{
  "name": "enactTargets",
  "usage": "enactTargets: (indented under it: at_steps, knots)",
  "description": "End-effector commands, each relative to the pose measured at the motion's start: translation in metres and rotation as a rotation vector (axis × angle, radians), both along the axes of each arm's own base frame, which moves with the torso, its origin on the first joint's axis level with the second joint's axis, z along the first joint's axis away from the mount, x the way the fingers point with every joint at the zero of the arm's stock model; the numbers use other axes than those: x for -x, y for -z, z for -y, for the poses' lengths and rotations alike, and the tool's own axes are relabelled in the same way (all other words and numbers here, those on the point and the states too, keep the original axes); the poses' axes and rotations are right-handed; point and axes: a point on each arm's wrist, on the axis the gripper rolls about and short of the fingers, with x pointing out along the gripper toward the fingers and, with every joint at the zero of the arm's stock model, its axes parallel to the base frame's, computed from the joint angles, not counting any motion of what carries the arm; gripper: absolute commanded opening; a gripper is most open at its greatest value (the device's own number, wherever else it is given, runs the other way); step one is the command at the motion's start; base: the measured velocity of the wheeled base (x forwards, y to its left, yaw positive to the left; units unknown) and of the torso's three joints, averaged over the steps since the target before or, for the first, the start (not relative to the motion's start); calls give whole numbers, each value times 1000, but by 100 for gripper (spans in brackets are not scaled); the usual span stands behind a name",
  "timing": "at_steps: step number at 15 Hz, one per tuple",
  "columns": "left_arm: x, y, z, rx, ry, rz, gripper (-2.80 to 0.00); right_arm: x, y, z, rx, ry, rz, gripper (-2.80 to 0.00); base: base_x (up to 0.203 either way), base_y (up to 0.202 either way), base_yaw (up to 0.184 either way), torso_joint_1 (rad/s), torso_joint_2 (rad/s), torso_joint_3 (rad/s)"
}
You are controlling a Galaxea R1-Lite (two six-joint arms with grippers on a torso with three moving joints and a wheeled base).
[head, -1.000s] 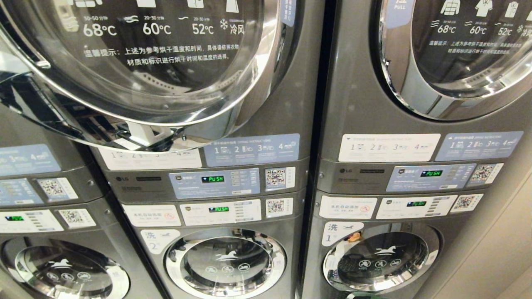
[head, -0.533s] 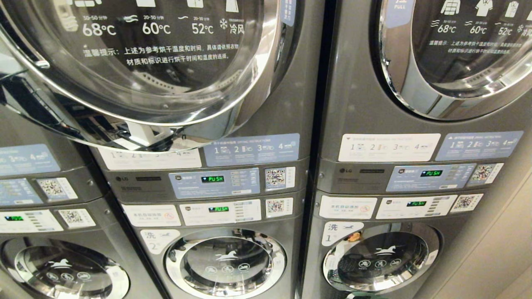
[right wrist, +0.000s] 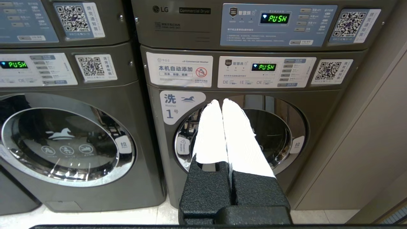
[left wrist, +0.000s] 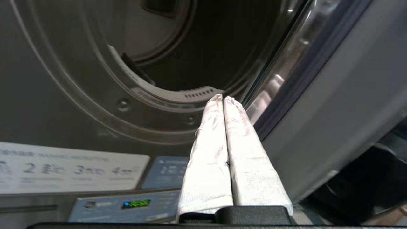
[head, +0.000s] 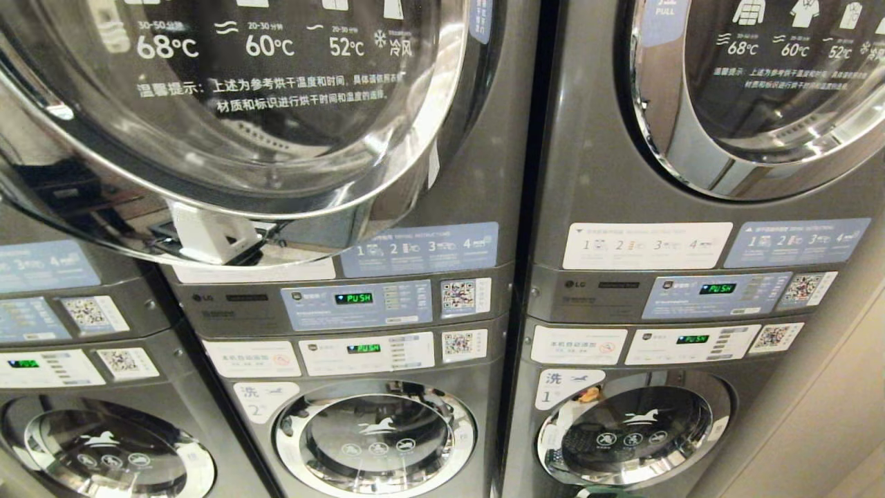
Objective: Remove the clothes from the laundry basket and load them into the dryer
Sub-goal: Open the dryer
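Just inside the gap between the swung-out dryer door (left wrist: pixel 318 105) and the machine's front, the left gripper (left wrist: pixel 223 98) has its taped fingers (left wrist: pixel 210 149) pressed together with nothing between them, tips pointing at the lower rim of the open drum mouth (left wrist: pixel 178 95). From where I stand the door edge lies just beside the fingers at their three o'clock, and the dark drum (left wrist: pixel 203 51) opens at twelve. In the head view the door's chrome ring (head: pixel 387 187) hangs out over the instruction stickers (head: pixel 419 249).

The right gripper (right wrist: pixel 222 101) is parked low, fingers also closed and empty, facing the washer marked 1 (right wrist: pixel 241 133).

I can see no clothes and no laundry basket anywhere; the drum looks empty, so loading seems not yet begun.

What worries me is that door. If the arm sweeps toward three o'clock it could scrape the fingers along the door or push it wider open. Drifting toward twelve, the tips could catch the drum's lip.
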Motion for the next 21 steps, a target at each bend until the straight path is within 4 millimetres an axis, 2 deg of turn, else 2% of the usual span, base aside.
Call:
enactTargets:
  at_steps: [1,6,8,10,14,21]
  knots:
    - [25,-7,16,-18,25,49,-280,0,1,0,1,-1,-3,-280,0,0,0,0,0,0]
    - [87,-2,57,-23,154,86,-280,0,1,0,1,-1,-3,-280,0,0,0,0,0,0]
    - [116,3,70,-13,214,65,-280,0,1,0,1,-1,-3,-280,0,0,0,0,0,0]
    - [134,13,78,7,285,-4,-280,0,1,0,1,-1,-3,-280,0,0,0,0,0,0]
    - [126,15,79,-4,299,-40,-280,0,1,0,1,-1,-3,-280,0,0,0,0,0,0]
    - [80,4,95,-110,446,-40,-280,0,1,0,1,-1,-1,-280,0,0,0,0,0,0]
